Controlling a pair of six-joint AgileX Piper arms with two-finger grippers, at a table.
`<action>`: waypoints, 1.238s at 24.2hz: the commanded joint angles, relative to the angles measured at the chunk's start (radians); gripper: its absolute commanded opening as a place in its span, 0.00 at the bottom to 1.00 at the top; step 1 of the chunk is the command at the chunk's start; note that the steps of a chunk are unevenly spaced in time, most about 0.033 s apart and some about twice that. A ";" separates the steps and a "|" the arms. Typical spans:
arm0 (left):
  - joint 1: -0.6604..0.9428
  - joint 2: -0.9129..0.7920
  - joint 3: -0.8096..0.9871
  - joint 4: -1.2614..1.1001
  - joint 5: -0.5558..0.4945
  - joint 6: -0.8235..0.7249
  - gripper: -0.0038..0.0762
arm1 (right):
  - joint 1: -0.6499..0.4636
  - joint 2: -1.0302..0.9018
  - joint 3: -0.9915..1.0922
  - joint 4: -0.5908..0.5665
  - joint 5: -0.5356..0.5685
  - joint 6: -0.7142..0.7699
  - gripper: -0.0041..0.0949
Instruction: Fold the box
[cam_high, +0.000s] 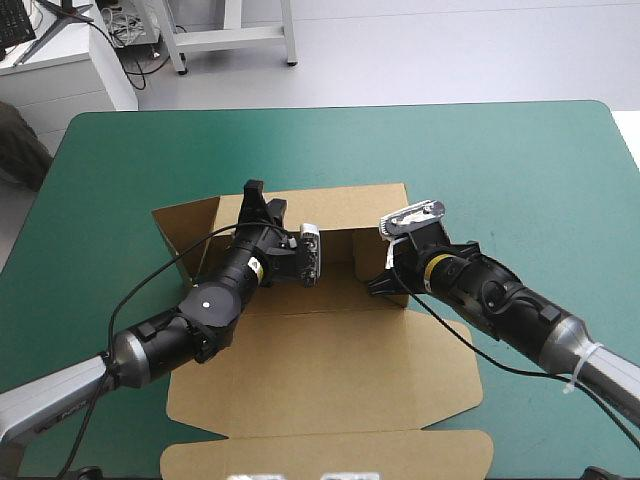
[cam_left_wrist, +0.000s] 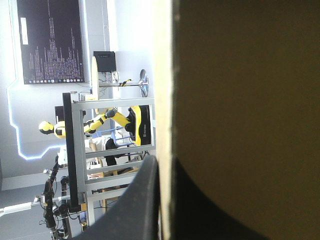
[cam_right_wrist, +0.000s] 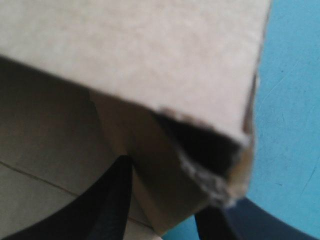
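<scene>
The brown box (cam_high: 330, 360) lies in the middle of the teal-green table, its far wall (cam_high: 345, 210) raised and a side flap (cam_high: 185, 235) splayed out at the far left. My left gripper (cam_high: 252, 195) is at the top edge of that far wall. In the left wrist view the board's edge (cam_left_wrist: 165, 100) runs between the black fingers (cam_left_wrist: 145, 200), so the gripper (cam_left_wrist: 167, 167) is shut on it. My right gripper (cam_high: 385, 285) is at the box's right wall. There a folded piece of board (cam_right_wrist: 160, 190) is pinched between its fingers (cam_right_wrist: 112, 200).
The box's lid panel (cam_high: 320, 455) lies flat toward the near edge. Bare teal-green cover (cam_high: 520, 170) stretches to the right of the box and beyond it to the far edge. A white cabinet (cam_high: 60, 70) stands past the far left corner.
</scene>
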 joint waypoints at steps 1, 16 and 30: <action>-0.005 -0.033 -0.028 0.028 -0.007 -0.009 0.04 | 0.007 -0.054 -0.022 -0.108 -0.137 0.078 0.39; -0.005 -0.033 -0.028 0.033 -0.022 -0.020 0.04 | 0.005 -0.015 -0.022 -0.150 -0.160 0.129 0.02; -0.015 -0.037 -0.028 0.013 0.013 -0.013 0.44 | 0.005 0.028 -0.024 -0.256 -0.164 0.262 0.02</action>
